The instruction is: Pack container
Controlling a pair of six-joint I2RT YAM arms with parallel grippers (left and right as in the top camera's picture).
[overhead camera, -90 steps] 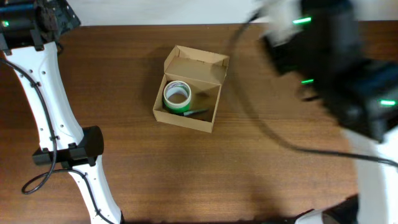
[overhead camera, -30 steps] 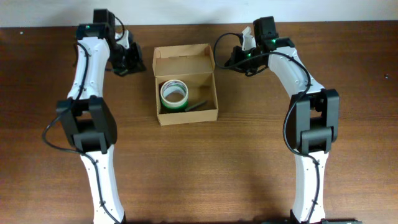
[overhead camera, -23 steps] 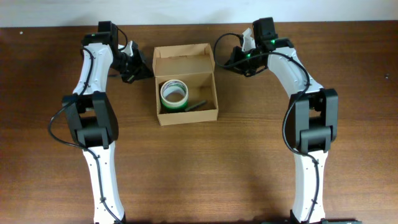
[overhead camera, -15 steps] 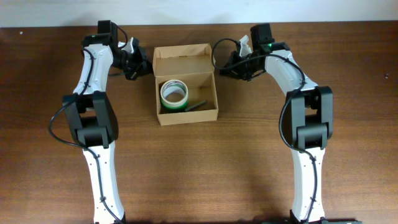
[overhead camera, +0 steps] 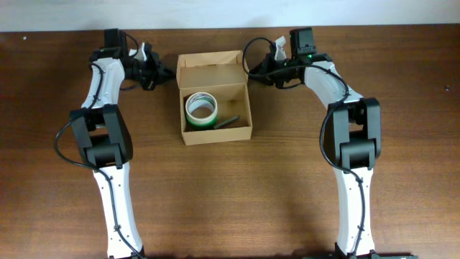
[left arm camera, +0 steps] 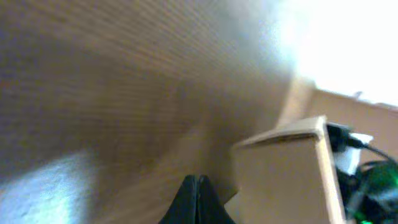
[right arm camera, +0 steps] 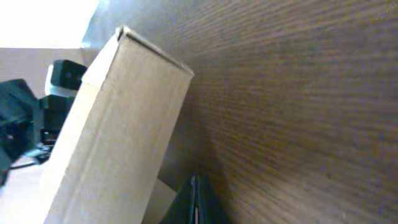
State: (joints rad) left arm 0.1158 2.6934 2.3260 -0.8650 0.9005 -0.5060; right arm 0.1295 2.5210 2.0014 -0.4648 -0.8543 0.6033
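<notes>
2 closed pincers, L (overhead camera: 164,71) + R (overhead camera: 253,70), now nearer container (overhead camera: 214,96) flap.

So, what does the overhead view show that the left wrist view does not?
Only the overhead view shows the inside of the container: a green and white tape roll and a dark pen beside it. It also shows both arms, with the right tool near the box's far right corner. Only the left wrist view shows the left tool shut, up close. Both show the box's outer wall and the wooden table.
</notes>
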